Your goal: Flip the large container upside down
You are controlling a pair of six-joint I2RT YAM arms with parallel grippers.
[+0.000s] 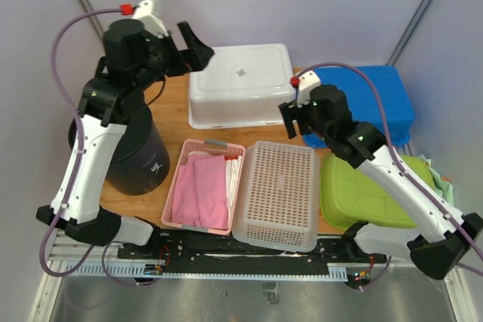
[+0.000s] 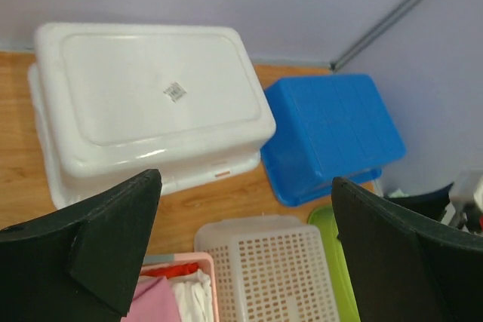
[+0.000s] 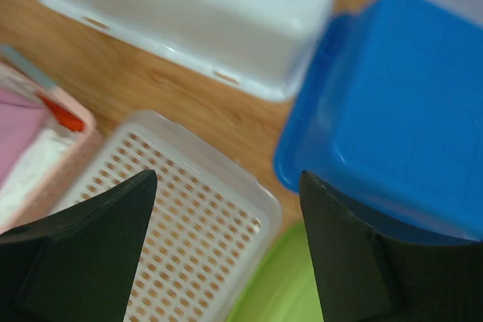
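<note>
The large white container (image 1: 240, 84) lies bottom-up at the back of the wooden table (image 1: 170, 107), a small label on its upturned base. It also shows in the left wrist view (image 2: 151, 103) and the right wrist view (image 3: 204, 13). My left gripper (image 1: 196, 47) is open and empty, held high beside the container's back left corner; its fingers (image 2: 113, 239) frame the view. My right gripper (image 1: 290, 118) is open and empty, just off the container's right front corner, above the table.
A blue bin (image 1: 373, 99) lies upside down at the back right. A white perforated basket (image 1: 278, 192) is upside down at the front, a pink basket (image 1: 202, 185) with cloths to its left, a green bin (image 1: 370, 190) to its right, a dark bucket (image 1: 139, 157) at the left.
</note>
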